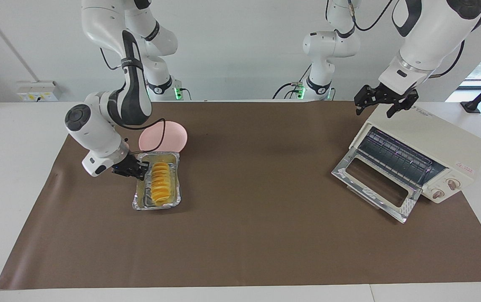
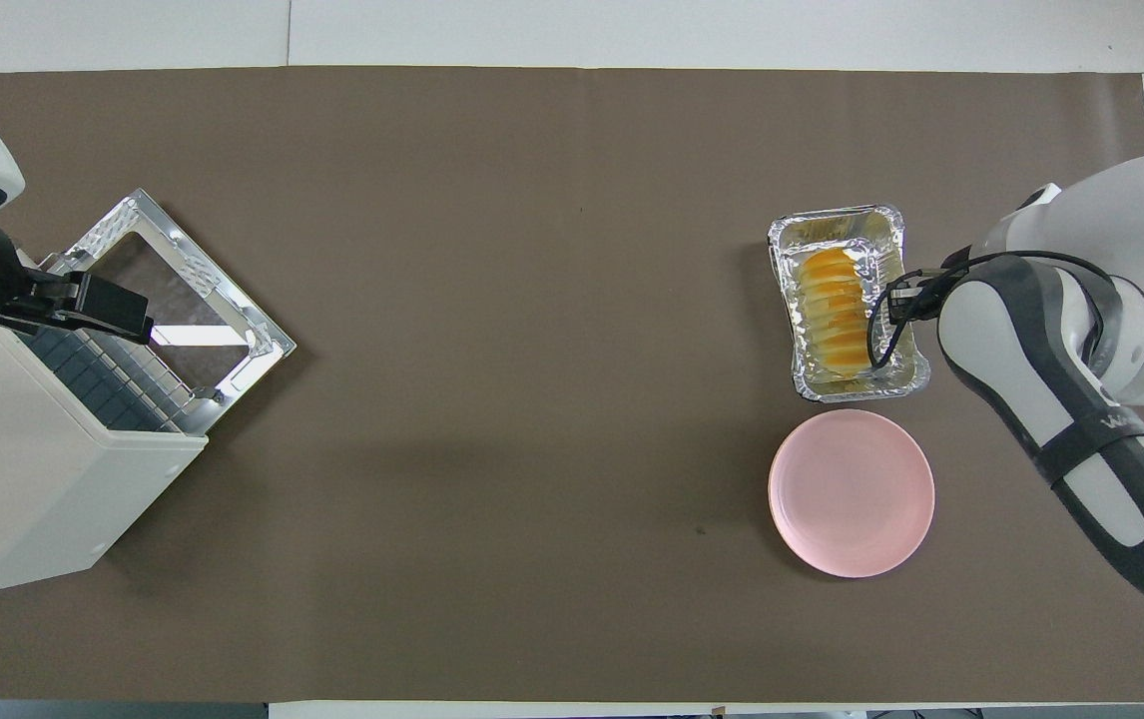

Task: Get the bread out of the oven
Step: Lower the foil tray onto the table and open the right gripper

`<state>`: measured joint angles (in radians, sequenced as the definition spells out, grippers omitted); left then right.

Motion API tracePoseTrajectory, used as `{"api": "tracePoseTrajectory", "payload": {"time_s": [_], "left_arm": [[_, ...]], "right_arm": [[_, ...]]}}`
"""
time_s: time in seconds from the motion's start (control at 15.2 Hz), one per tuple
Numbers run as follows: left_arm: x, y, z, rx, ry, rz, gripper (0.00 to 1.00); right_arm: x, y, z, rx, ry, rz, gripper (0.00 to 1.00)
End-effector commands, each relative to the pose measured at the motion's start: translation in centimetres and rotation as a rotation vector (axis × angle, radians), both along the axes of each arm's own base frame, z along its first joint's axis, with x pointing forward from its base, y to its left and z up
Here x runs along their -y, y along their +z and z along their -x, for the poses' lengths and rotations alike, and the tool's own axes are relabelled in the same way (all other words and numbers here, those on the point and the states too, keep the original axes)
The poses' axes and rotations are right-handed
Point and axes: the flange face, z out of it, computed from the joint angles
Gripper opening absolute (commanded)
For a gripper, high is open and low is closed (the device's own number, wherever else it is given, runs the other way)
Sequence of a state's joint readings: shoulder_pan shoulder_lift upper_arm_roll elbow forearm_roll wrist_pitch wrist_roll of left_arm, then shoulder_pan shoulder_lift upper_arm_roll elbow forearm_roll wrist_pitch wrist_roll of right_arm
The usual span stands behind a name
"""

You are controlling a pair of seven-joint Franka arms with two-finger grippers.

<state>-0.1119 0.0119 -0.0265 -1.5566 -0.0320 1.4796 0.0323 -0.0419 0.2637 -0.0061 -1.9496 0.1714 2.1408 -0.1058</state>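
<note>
there, ridged golden bread in crinkled foil tray

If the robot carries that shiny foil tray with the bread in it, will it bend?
Probably: the foil tray looks thin and crinkled, so its rim may buckle where the right gripper pinches it. The bread inside could slide if it tilts.

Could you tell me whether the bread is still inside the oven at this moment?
No, the bread lies in the foil tray held above the brown mat beside the pink plate, well away from the oven, whose door hangs open.
</note>
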Motion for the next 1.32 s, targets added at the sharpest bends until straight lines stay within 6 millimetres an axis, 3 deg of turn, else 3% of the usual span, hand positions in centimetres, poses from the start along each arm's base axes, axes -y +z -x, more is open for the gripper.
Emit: {"api": "tracePoseTrajectory", "payload": {"time_s": [0.0,0.4,0.46,0.53,0.59,0.86,0.99,1.25], "left_arm": [[-0.4,0.3,0.5,0.007,-0.003,-0.013,1.0],[-0.4,0.3,0.5,0.007,-0.003,-0.013,1.0],[-0.4,0.3,0.5,0.007,-0.003,-0.013,1.0],[-0.4,0.3,0.5,0.007,-0.004,-0.013,1.0],[-0.4,0.3,0.5,0.007,-0.004,-0.013,1.0],[-0.4,0.3,0.5,0.007,-0.003,-0.013,1.0],[-0.4,0.3,0.5,0.007,-0.003,-0.013,1.0],[-0.4,0.3,0.5,0.007,-0.003,-0.013,1.0]], "right_arm": [[1.3,-0.8,0.0,0.009,-0.006,-0.008,0.0],[1.1,-1.1,0.2,0.006,-0.012,-0.009,0.0],[1.0,-1.0,0.1,0.009,-0.012,-0.008,0.08],[0.8,-0.7,-0.1,0.013,-0.01,-0.008,0.69],[0.7,-0.3,-0.1,0.013,-0.008,-0.008,1.0],[-0.1,2.9,-0.7,0.007,0.025,0.0,1.0],[-0.3,3.5,-0.9,-0.006,0.006,0.007,1.0],[-5.4,2.9,-0.7,-0.01,-0.002,0.015,1.0]]}}
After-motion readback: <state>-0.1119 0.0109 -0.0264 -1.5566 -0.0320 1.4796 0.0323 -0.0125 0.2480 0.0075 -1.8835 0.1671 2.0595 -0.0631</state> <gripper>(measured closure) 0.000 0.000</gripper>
